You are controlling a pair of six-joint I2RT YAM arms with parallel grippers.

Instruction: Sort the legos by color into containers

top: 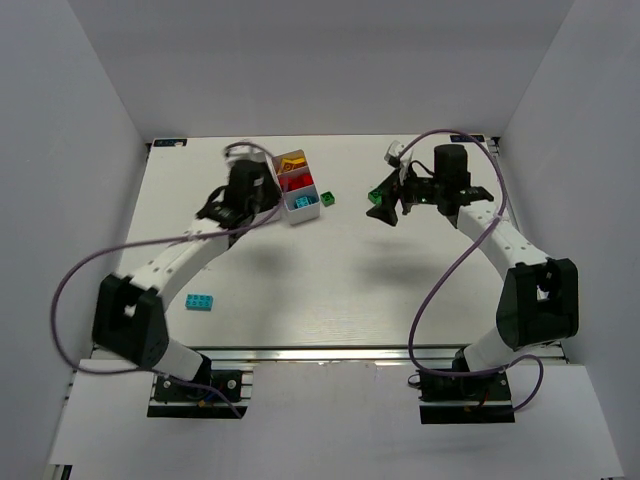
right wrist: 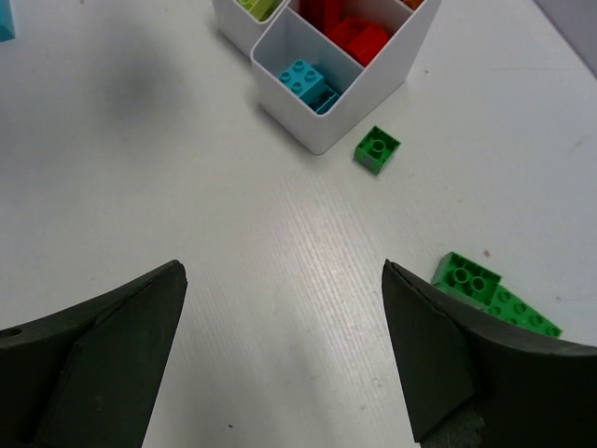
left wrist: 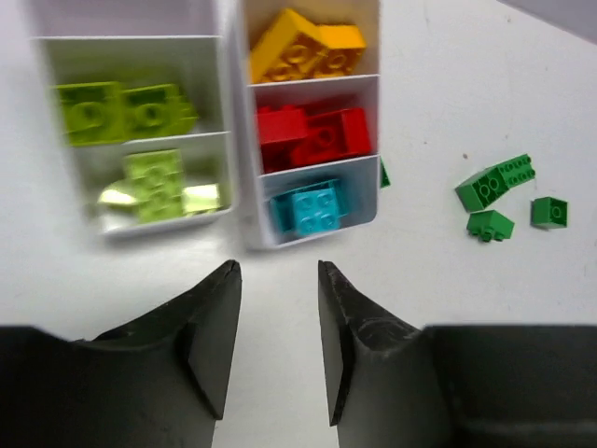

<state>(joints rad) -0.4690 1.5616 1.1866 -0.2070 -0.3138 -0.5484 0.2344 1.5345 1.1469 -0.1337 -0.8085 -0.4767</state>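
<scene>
— Dark green is the colour that worries me. The dark green bricks [right wrist: 476, 278] lie close together just beside one tip of the right fingers [right wrist: 282, 280]. These fingers are spread wide and hold nothing. If they come down and close there, I think they can catch two bricks at once, or push one aside.

— And the left fingers [left wrist: 277, 275]?

— Only a narrow gap between them, with nothing inside. The two trays [left wrist: 317, 82] stand directly ahead of the tips, near. A move forward lower down could hit the front wall and slide both trays, because they look light.

— What is sorted?

— Ahead of the left fingers are lime bricks [left wrist: 126, 112] in one tray. The other has yellow and orange bricks [left wrist: 303, 47], red bricks [left wrist: 312, 135] and a cyan piece [left wrist: 312, 207].

— Other things around?

— A single green brick [right wrist: 377, 149] sits ahead of the right fingers, just beside the tray corner. The wall there leaves little room for a finger. A loose cyan brick [top: 199, 302] lies on the surface [top: 330, 290] well behind the left fingers, near that arm's elbow, which could sweep it. I cannot tell which compartment is free for dark green.
</scene>
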